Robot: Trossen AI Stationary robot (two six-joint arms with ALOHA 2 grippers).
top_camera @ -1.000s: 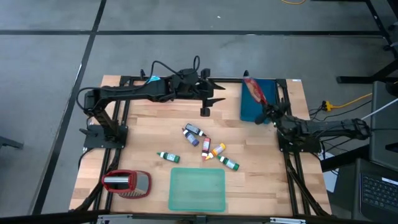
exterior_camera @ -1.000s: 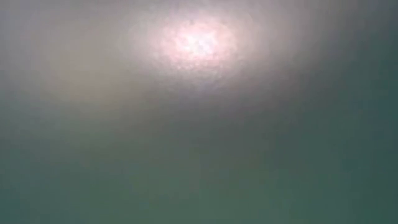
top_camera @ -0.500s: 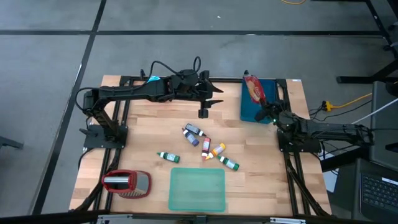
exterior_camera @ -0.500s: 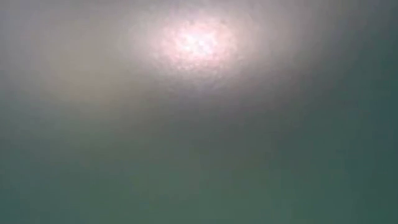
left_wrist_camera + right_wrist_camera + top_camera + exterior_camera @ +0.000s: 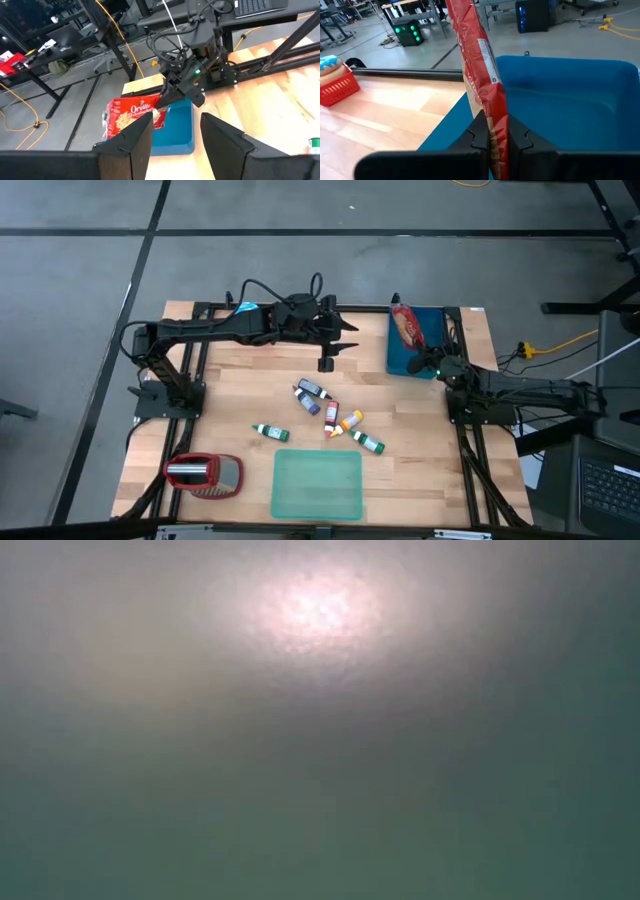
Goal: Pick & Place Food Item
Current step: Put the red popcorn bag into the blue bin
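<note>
The placing step is judged to be in hand. The popcorn bag (image 5: 481,75) is pinched at its edge by the right gripper (image 5: 492,134), clenched on it, and is held upright over the blue bin (image 5: 570,105) at the table's far right corner; in the high view the bag (image 5: 407,325) is seen over the bin's far part. The left gripper (image 5: 175,131) is held open above the far middle of the table (image 5: 240,395), grasping nothing. For the next move, the bag would need to be lowered into the bin and then released
</note>
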